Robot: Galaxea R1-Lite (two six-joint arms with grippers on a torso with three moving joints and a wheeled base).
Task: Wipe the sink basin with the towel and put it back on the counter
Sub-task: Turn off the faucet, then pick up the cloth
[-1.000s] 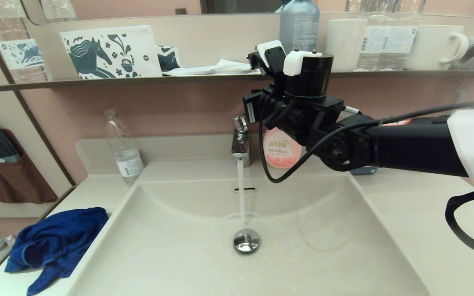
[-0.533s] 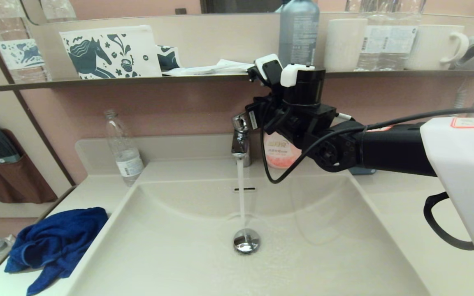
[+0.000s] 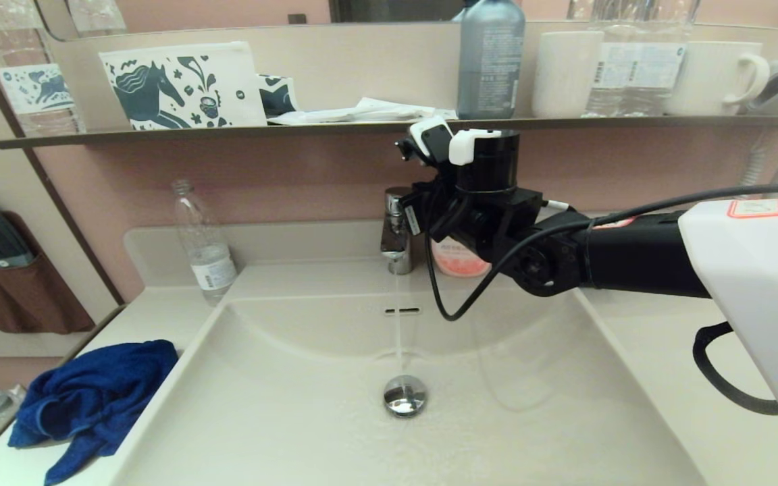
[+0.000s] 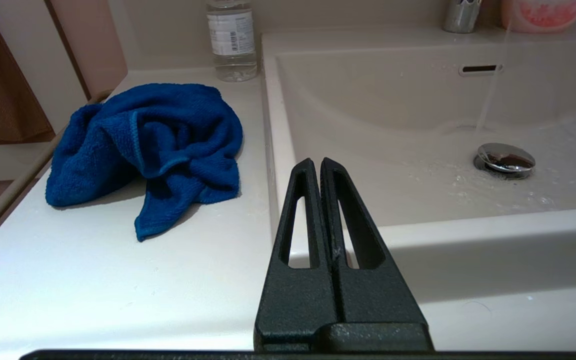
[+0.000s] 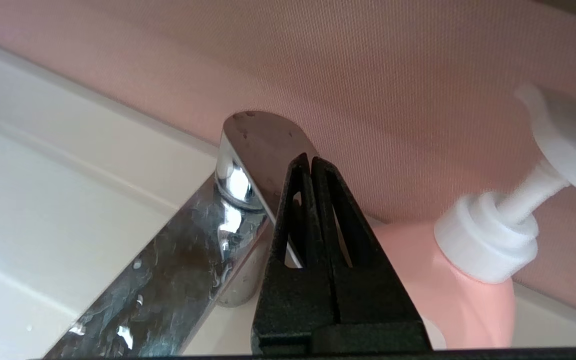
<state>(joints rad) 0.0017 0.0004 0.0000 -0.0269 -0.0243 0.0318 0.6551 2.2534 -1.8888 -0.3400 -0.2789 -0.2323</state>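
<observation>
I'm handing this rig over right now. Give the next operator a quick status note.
Right gripper: shut, tips on the faucet lever behind the sink basin; a thin stream of water runs toward the drain plug.
Left gripper: shut, empty, at the basin's front left corner.
Towel: bunched on the counter left of the basin, untouched.
Done: no wiping.
Left: pick up towel, wipe basin, return towel to counter.

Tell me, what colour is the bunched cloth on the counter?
The bunched terry towel is royal blue; left wrist view.

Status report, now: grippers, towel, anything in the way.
Right gripper shut, on faucet handle. Left gripper shut, parked at the counter's front. Towel untouched on counter. Thin stream running into sink basin.
</observation>
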